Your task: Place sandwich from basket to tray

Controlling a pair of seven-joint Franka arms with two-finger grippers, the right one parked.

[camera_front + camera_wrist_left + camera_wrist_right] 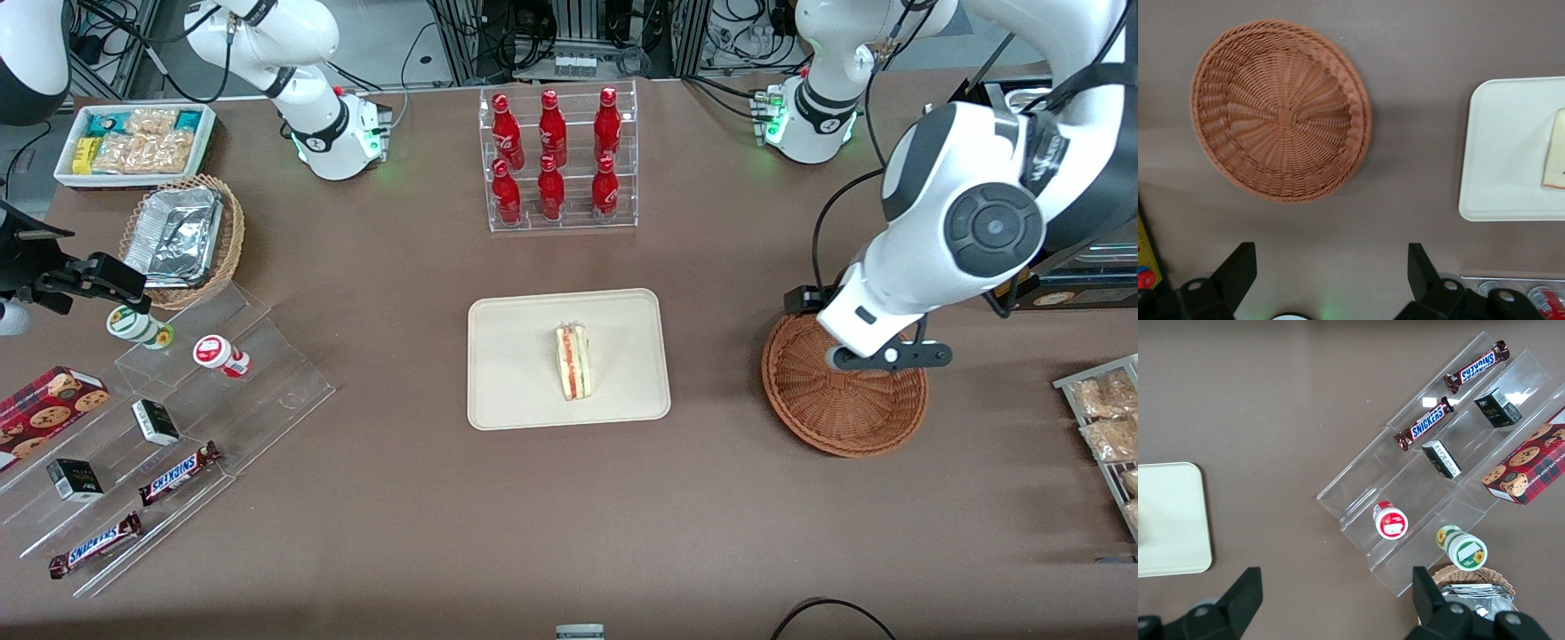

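Now tool (1328, 277) spread above basket (1281, 110)

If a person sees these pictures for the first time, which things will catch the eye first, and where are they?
First, the sandwich lying on the beige tray in the middle of the table, with six red bottles in a clear rack farther from the front camera. Next, the reddish-brown basket, with nothing in it, toward the working arm's end, and the gripper open above it.
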